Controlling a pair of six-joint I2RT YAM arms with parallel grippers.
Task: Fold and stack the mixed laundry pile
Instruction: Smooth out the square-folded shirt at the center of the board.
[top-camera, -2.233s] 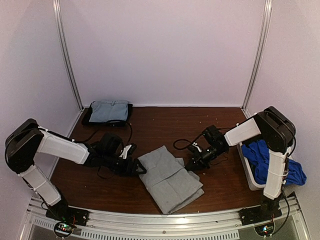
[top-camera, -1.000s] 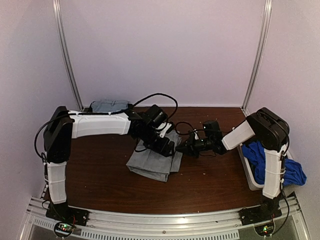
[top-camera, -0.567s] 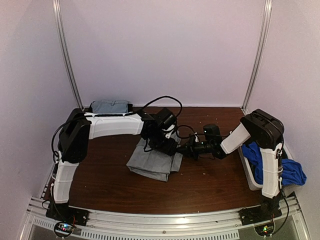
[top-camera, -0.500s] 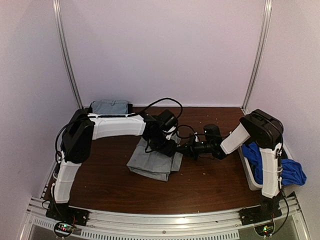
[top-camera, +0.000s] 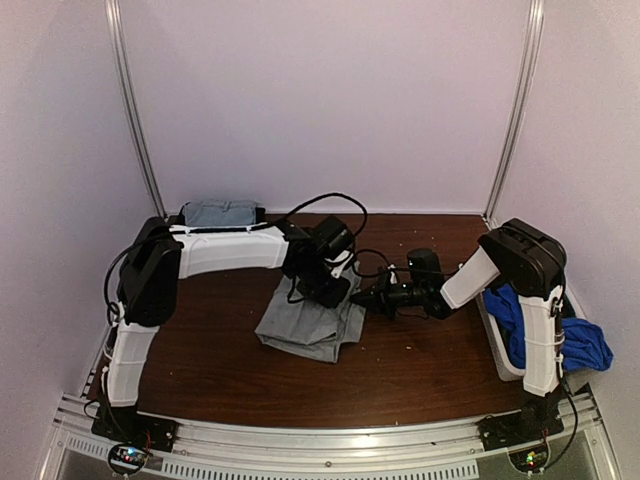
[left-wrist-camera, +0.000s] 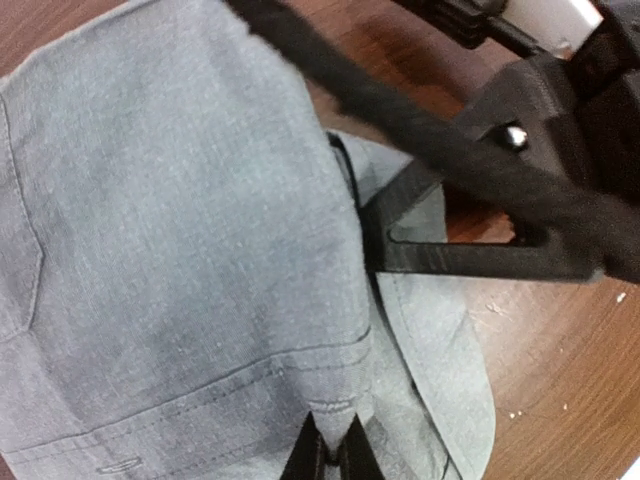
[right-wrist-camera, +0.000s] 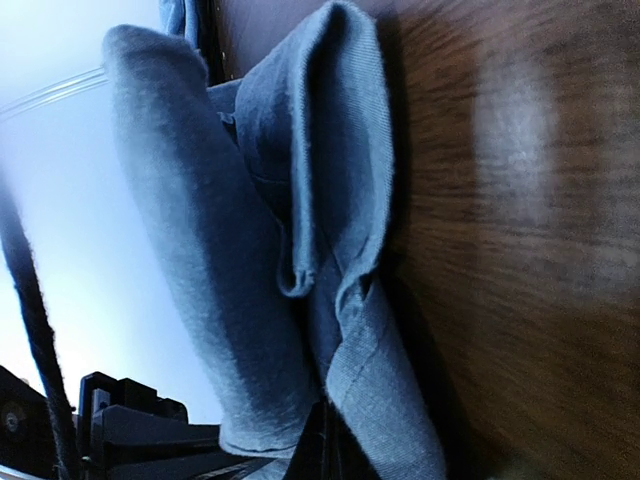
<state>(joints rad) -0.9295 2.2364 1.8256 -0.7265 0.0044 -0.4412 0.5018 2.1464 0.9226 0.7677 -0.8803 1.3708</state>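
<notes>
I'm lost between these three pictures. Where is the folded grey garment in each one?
Top external: the grey garment lies mid-table, near the picture's centre.
Left wrist: grey garment fills the left and middle.
Right wrist: grey garment bunched in the left half.
Shared landmark: the dark wooden table beneath it.

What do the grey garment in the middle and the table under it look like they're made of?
Grey garment: woven cloth, perhaps cotton blend, matte; fine weave lines and stitched seams show. Table: dark wood or wood-look laminate, slightly glossy; grain streaks and sheen.
</notes>
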